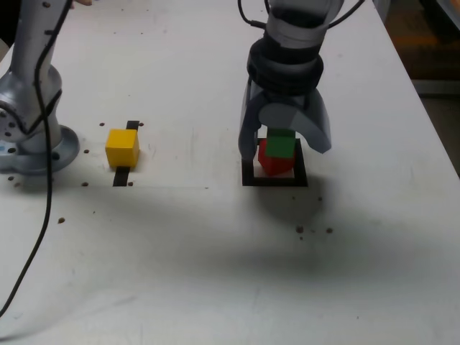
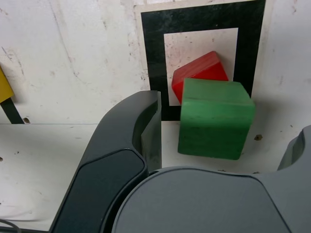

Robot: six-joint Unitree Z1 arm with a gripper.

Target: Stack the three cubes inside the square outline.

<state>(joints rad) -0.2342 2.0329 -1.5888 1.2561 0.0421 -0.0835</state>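
The green cube [image 2: 215,119] sits atop the red cube [image 2: 200,72], seemingly untouched between the gripper's [image 1: 286,147] spread jaws.

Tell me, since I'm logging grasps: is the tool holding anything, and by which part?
Nothing is held. The tool stands open around the green cube, which sits on the red cube, with gaps showing on both sides.

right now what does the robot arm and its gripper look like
The arm is silver-grey with a ribbed black collar at the wrist and thin black cables running along it. The gripper has two broad, curved, shell-like fingers in grey-blue plastic; the wrist view shows them dark and glossy, with a flat inner pad. A round silver base stands at the exterior view's left, with a black cable trailing past it.
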